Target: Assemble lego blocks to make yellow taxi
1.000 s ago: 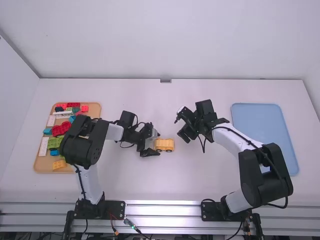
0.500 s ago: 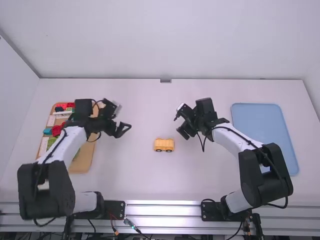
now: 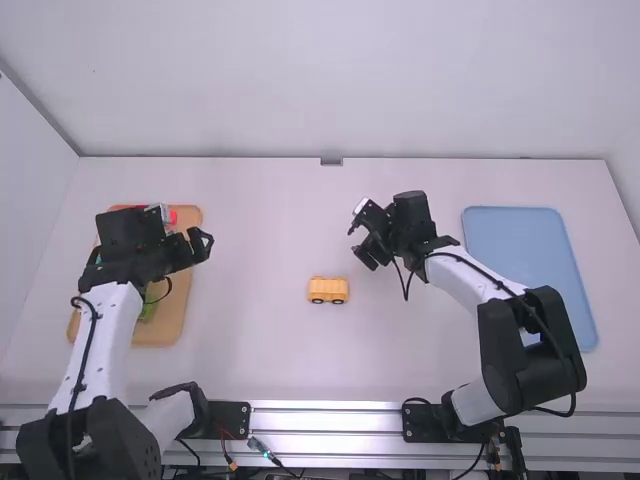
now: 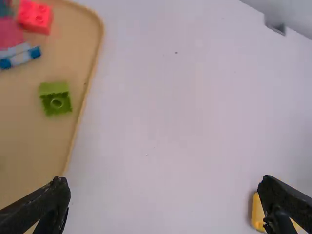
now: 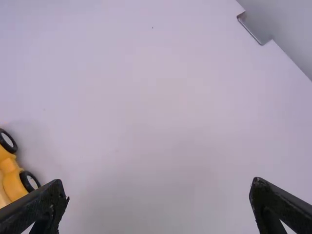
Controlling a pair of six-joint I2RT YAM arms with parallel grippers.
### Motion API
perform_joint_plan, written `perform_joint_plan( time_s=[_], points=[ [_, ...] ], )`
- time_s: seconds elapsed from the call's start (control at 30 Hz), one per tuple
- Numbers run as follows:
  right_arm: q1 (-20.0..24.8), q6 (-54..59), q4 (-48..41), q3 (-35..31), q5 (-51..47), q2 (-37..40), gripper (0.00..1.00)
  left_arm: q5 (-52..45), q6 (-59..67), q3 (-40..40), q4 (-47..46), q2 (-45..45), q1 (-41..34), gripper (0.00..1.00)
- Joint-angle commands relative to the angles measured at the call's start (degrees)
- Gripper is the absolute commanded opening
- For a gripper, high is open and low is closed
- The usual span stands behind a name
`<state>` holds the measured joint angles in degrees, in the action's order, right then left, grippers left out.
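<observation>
The yellow wheeled block car (image 3: 328,290) stands on the table near the middle, between the arms. Over the right part of the wooden tray is my left gripper (image 3: 202,244); its fingers are spread with nothing between them in the left wrist view, where the gripper (image 4: 165,200) has part of the yellow car (image 4: 258,212) behind one finger. My right gripper (image 3: 361,244) hangs up and to the right of the car. In the right wrist view the gripper (image 5: 158,200) is open and holds nothing, with the car's black wheels and yellow body (image 5: 11,178) at the left edge.
The wooden tray (image 3: 185,319) at the left holds loose blocks, among them a green block (image 4: 55,99) and a red block (image 4: 35,16). A blue tray (image 3: 530,262) lies at the right, beside the right arm.
The left arm has drawn back from the car toward the wooden tray, leaving the car on the table. The right arm has barely moved.
</observation>
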<state>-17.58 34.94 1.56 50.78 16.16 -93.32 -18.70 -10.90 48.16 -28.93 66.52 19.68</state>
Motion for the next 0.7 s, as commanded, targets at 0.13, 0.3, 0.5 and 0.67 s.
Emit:
perform_joint_plan(
  time_s=[0.13,0.3,0.5,0.67],
  points=[
    [1.64,-0.63,0.17,0.92,0.07,0.96,0.99,22.93,-25.81,7.26,-13.31,2.69,4.24,0.99],
    [2.27,-0.66,0.13,0.92,0.31,0.96,0.99,26.12,-32.61,10.58,-17.84,6.34,10.4,0.99],
    [2.19,-0.44,0.15,0.92,0.28,0.96,0.98,22.14,-34.77,13.51,-17.94,15.74,22.93,0.99],
    [2.58,-0.44,0.2,1.03,0.31,0.96,0.99,18.03,-35.93,16.39,-20.92,25.68,30.53,0.98]
  ],
)
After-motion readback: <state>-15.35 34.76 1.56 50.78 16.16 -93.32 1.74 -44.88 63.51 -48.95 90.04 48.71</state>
